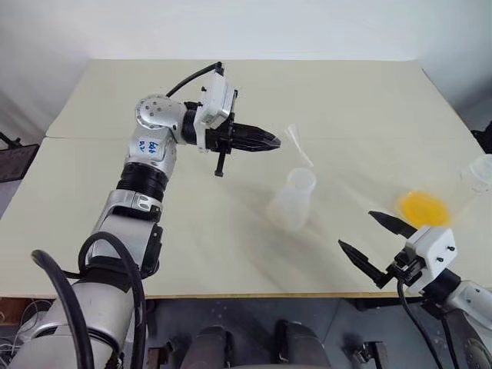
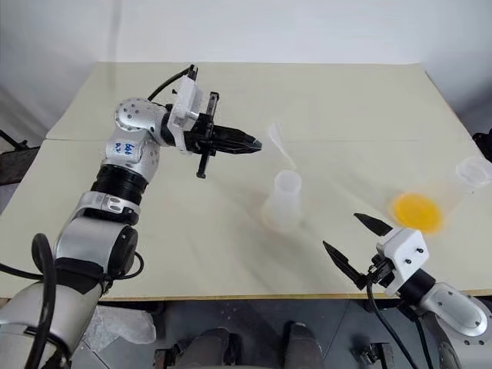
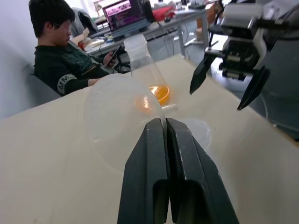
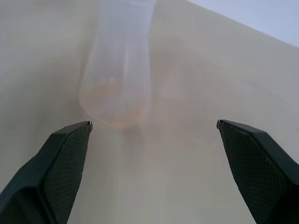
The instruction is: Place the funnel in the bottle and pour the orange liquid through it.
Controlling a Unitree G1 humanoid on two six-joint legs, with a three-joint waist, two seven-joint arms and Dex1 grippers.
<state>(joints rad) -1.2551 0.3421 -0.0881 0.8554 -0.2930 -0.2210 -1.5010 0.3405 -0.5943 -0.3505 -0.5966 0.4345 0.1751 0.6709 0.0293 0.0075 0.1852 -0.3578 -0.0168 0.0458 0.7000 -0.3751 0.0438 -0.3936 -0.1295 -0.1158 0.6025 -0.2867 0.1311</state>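
Funnel point(image 1: 298, 144) held above the bottle point(image 1: 293, 201) — clear plastic, faint against the pale surface point(image 1: 346, 100).
The left gripper point(image 1: 270, 141), arm bent and pointing level to the right, pinches the funnel's rim with jaws pressed together, just above the flask-shaped bottle's neck. The right gripper point(image 1: 367, 241) hovers near-right, jaws spread wide. The orange liquid point(image 1: 423, 207) sits right, its container barely discernible.

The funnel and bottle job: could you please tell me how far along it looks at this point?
Picked up: the left gripper is shut on the funnel and holds it in the air just above the bottle. In hand: lining the stem up with the neck; it is not yet seated. Left: seating it, then pouring the orange liquid, which sits untouched near the open, empty right gripper.
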